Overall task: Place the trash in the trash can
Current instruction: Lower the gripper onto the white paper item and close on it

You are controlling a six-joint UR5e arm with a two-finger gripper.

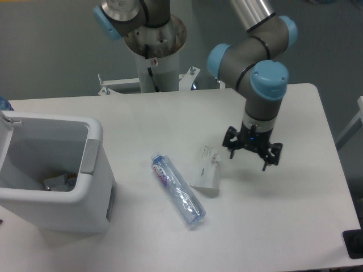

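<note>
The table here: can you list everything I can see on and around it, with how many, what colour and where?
bottle: one, clear crushed plastic with blue-red label, lying at mid table.
packet: one, white, flattened, just right of the bottle.
trash can: one, white with grey side panel, at the table's left edge; some litter already lies inside.
table: one, white.
metal frame: one, silver, behind the table's far edge.
black object: one, at the lower right corner, cut off by the picture's edge.
robot arm: one, grey with light blue joints; its black gripper hangs right of the packet, jaws open, empty.
</note>
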